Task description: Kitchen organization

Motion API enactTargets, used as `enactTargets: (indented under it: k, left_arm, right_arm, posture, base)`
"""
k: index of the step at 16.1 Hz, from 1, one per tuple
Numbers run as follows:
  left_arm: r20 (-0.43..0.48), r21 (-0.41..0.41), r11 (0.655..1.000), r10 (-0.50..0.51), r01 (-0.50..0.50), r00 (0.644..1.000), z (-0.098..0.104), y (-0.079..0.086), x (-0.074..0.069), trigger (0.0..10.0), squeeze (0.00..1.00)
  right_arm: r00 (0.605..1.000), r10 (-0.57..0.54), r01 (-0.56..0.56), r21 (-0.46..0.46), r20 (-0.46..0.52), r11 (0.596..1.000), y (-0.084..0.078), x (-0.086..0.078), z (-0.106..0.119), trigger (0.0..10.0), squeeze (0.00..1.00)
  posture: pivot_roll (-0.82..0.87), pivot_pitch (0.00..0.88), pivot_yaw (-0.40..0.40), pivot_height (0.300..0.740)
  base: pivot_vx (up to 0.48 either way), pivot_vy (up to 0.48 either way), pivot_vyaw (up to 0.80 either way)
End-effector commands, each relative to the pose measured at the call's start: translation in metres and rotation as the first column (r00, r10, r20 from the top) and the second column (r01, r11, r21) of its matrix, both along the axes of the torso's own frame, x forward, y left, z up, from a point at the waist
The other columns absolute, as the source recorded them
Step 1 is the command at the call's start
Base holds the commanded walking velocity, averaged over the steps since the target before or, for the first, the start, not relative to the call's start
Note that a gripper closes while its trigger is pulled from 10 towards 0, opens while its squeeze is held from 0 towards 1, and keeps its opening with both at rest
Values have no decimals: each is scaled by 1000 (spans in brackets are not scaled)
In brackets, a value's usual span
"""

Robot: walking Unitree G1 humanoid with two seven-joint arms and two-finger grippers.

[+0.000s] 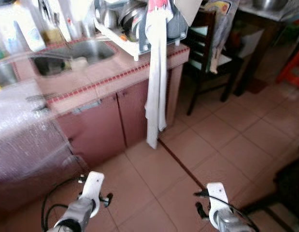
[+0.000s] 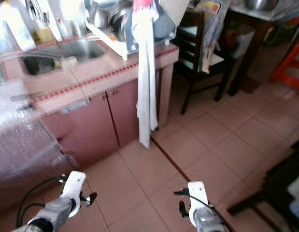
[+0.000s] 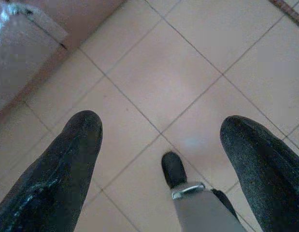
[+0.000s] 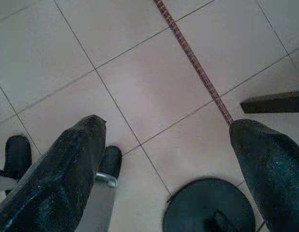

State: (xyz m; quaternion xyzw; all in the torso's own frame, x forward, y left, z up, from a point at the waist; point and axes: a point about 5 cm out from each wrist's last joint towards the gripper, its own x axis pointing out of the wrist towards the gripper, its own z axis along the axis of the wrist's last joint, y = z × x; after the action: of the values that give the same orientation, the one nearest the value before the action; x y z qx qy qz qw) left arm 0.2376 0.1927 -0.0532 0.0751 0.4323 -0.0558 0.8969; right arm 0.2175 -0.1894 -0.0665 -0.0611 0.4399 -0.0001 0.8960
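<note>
A pink tiled counter [image 1: 115, 65] holds a steel sink [image 1: 91, 50]. At its right end stands a white dish rack [image 1: 121, 37] loaded with pots and pans. A long white towel [image 1: 156, 87] hangs from the rack down past the maroon cabinet doors [image 1: 98, 128]. Bottles [image 1: 31, 29] stand behind the sink. Both silver arms [image 1: 89, 195] hang low in front of me, well short of the counter. My left gripper [image 3: 161, 123] is open above bare floor tiles, holding nothing. My right gripper [image 4: 169, 125] is open above the tiles as well, also holding nothing.
A plastic-wrapped bulk [image 1: 23, 135] juts out left of the cabinets. A dark wooden chair [image 1: 207, 53], a table [image 1: 265, 19] and a red stool [image 1: 294, 63] stand to the right. A dark object [image 1: 289, 183] sits at the lower right. Beige floor tiles lie between.
</note>
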Motion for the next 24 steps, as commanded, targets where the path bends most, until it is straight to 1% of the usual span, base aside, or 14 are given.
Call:
enactTargets:
  k: [1, 7, 8, 10, 12, 15, 24]
  left_arm:
    - [2, 22, 1000, 21, -21, 1000, 2, 10, 0, 10000, 0]
    - [-2, 51, 999, 18, -18, 1000, 1, 11, -1, 10000, 0]
    - [-9, 68, 998, 8, -8, 1000, 0, 13, -3, 10000, 0]
    - [-23, 70, 998, -3, 4, 1000, -2, 14, -5, 10000, 0]
    - [-26, 69, 998, -3, 4, 1000, -2, 13, -5, 10000, 0]
    - [-27, 70, 998, -4, 6, 1000, -2, 12, -5, 10000, 0]
    - [-20, 66, 998, -8, 9, 1000, -1, 12, -5, 10000, 0]
  right_arm:
    - [1000, 20, -20, 25, 3, 1000, 11, 1, -1, 10000, 0]
    - [1000, 18, -18, 30, 8, 999, 10, 1, 0, 10000, 0]
    - [1000, -9, 8, 47, 14, 999, 10, 2, 0, 10000, 0]
    - [997, -73, 72, 92, 6, 993, 10, 0, -1, 10000, 0]
    - [997, -83, 83, 93, -2, 992, 9, 0, -1, 10000, 0]
    - [998, -59, 59, 69, -11, 996, 7, -1, -2, 10000, 0]
    - [999, -45, 47, 53, -27, 998, 6, -5, -4, 10000, 0]
  posture:
    - [-58, 39, 24, 740]
    - [-58, 28, 22, 740]
    - [-55, 22, 20, 740]
    - [-55, 18, 18, 740]
    - [-56, 18, 18, 740]
    - [-59, 19, 19, 740]
    - [-60, 31, 22, 740]
  base:
    - [0, 0, 0]
    - [0, 0, 0]
    - [0, 0, 0]
    - [0, 0, 0]
    - [0, 0, 0]
    - [0, 0, 0]
    - [0, 0, -763]
